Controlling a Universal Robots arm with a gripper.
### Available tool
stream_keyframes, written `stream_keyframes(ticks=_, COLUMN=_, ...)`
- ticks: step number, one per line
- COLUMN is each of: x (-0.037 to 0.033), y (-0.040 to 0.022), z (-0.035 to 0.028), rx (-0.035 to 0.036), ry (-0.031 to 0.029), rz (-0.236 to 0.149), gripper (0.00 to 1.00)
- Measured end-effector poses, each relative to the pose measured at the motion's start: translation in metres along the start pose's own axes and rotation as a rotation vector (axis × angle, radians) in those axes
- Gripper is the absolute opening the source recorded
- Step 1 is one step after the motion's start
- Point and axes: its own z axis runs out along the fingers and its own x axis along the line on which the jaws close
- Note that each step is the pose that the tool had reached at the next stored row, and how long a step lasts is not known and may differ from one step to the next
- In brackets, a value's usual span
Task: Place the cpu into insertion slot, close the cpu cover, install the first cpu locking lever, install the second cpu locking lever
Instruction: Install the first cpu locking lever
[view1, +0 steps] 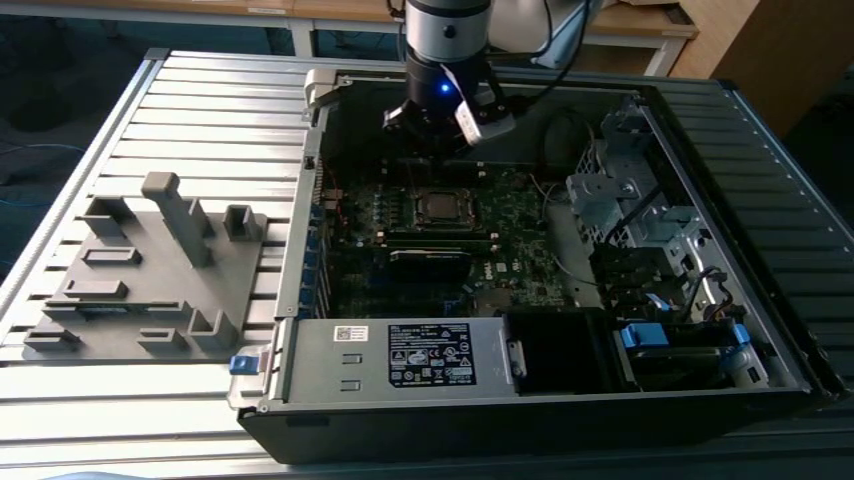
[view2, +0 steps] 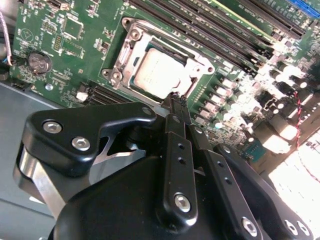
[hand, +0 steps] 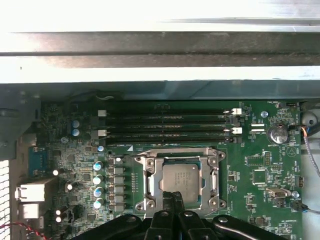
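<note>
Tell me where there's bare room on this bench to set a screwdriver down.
Bare slatted table above the grey fixture tray in the exterior view, and the strip below it. Inside the case it is crowded: board, drive cage, gripper near the cpu.

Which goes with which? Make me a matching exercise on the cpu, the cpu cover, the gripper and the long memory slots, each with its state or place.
1. cpu
2. cpu cover
3. gripper
4. memory slots

A. black, fingertips together at the cover's edge
B. silvery frame lying flat around the chip
C. long and black, in a row beside the cover
D. grey top showing through the frame's window

Pairs: 1-D, 2-B, 3-A, 4-C.
</note>
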Motion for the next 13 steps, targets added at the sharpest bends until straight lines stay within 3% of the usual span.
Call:
stream_keyframes(ticks=9, x=0.0116, y=-0.0004, z=-0.0004, rx=-0.0001, ry=-0.0005, rz=0.000, gripper=0.11)
stream_keyframes(ticks=13, x=0.0128, y=-0.0004, z=-0.0005, rx=0.0000, ry=-0.0005, rz=0.000, gripper=0.11)
